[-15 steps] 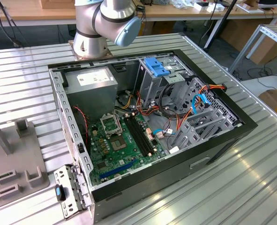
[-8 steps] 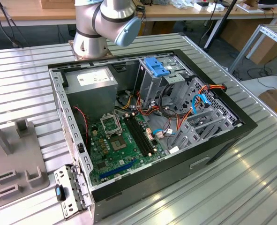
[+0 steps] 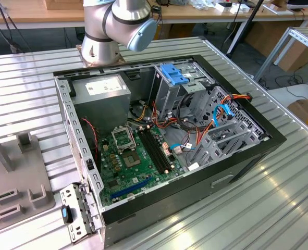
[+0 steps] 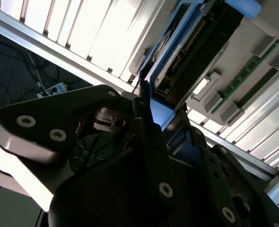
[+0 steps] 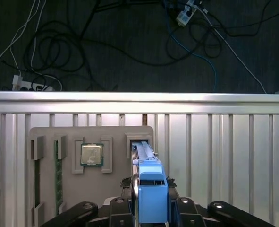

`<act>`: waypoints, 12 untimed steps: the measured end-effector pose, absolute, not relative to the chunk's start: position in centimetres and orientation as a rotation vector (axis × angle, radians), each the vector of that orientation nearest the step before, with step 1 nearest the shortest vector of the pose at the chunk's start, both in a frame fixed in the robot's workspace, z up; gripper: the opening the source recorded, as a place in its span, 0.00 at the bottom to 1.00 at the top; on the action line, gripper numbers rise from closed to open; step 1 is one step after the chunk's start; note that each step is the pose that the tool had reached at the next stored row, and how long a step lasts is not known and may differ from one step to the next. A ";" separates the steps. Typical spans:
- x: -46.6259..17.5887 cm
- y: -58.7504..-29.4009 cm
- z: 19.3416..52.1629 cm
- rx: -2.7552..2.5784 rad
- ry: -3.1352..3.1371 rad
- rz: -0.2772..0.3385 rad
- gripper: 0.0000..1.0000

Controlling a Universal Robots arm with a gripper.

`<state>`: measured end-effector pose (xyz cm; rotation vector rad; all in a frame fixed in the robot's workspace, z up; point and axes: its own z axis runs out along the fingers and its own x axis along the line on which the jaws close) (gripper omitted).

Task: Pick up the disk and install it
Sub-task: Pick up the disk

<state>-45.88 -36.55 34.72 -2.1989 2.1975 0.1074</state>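
Robotics lab or workshop: a ribbed metal table [image 3: 28, 78] carries an opened computer case [image 3: 221, 179], wooden benches [image 3: 28, 13] alongside; cables [image 5: 224, 41] and power strips [image 5: 184, 18] cross dark floor beyond the gripper [image 5: 151, 189] fingers [image 5: 128, 185].

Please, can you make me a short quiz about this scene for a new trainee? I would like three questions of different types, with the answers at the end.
1. True or false: the disk lies flat on the grey tray.
2. Which part sits in the tray's square pocket beside the disk? A) a fan B) a processor chip C) a battery
3. Fill in the word: the gripper is shut on the disk's ____ plastic rail.

Key: 1 false, it is held on its edge in the gripper; 2 B; 3 blue.
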 end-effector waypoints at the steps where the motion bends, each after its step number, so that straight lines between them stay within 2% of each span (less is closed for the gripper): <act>1: -45.9 -36.6 34.7 -2.199 2.198 0.107 0.36; 12: -45.9 -36.6 34.8 -2.199 2.198 0.108 0.36</act>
